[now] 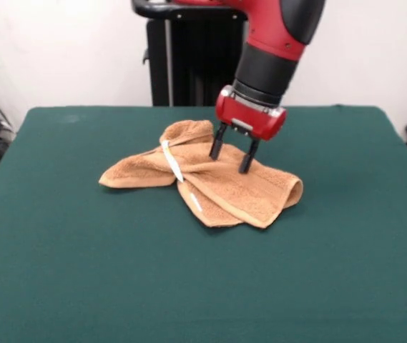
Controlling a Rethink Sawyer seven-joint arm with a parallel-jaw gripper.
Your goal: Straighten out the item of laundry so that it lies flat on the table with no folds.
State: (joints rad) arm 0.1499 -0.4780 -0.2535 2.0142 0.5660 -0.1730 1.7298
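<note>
Clearly, the towel (207,182) is being left in a bunched state near the middle of the green surface (60,271), a little toward its far side: one flap is folded over at the right, another is spread out to the left, a hump is raised at the back, and white strips (172,161) are being shown along a hem. The tool (230,154) is being held open directly over the gathered centre, its two dark fingers (217,146) spread apart with nothing between them and their tips at or just above the cloth; actual contact cannot be judged. Several risks are being run from here. If the fingers are closed on this thick knot, more than one layer is likely being taken at once, so the folds would be dragged along rather than opened. A shallow pinch could be slipping off the fluffy pile. The arm (278,43) is being brought down from above and is leaning slightly, its wrist tilted so that the fingers are angled toward the towel's middle.
</note>
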